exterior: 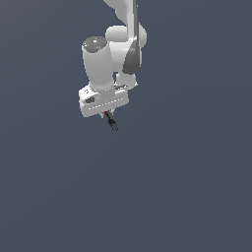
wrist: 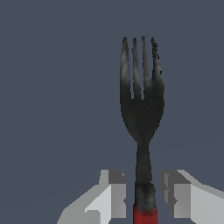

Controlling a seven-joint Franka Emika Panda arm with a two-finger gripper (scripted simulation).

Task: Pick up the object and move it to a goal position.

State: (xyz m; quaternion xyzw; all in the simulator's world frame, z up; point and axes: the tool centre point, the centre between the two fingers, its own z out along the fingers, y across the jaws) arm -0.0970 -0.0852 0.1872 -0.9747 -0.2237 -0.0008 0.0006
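The object is a small fork with a red handle and a black pronged end. In the exterior view the fork (exterior: 112, 123) sticks out below my gripper (exterior: 106, 114), red end at the fingers and black prongs pointing down toward the exterior view's right. In the wrist view the fork (wrist: 142, 105) fills the middle of the picture. Its neck and red handle sit between the two grey fingers (wrist: 111, 192) of my gripper (wrist: 143, 199), which stand close on either side. The gripper is open around the fork's handle. No goal marker shows.
The white arm (exterior: 110, 54) reaches in from the top of the exterior view. Around it there is only a plain dark grey-blue surface (exterior: 187, 187).
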